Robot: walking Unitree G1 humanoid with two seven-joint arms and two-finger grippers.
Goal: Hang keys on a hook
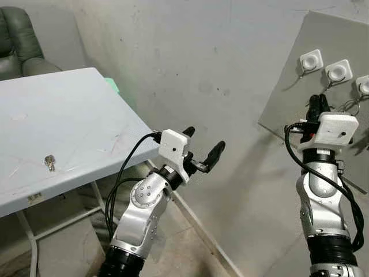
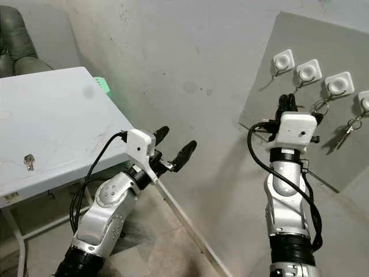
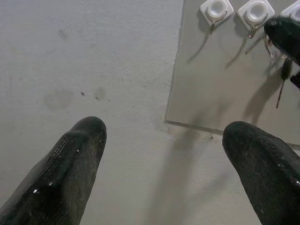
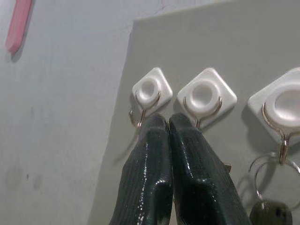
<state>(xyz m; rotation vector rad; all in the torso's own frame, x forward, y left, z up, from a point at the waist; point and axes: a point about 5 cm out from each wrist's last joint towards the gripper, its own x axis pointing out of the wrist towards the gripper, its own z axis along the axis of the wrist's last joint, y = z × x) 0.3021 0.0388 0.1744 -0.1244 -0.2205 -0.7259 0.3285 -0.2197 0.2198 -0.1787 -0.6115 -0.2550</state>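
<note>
The right gripper (image 2: 286, 103) is raised against the grey board (image 2: 300, 43), just below its row of white hooks (image 2: 307, 71), two of which carry keys (image 2: 345, 133). The left gripper (image 2: 173, 145) hovers with fingers spread beside the table (image 2: 57, 115), where one key (image 2: 27, 161) lies.

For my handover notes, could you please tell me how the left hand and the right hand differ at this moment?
The left hand has its fingers spread wide with nothing between them, while the right hand has its fingers pressed together. The left hand hovers beside the table, away from the hook board; the right hand is raised to the board, its tips just below two bare hooks. Both have two black fingers on silver arms.
</note>
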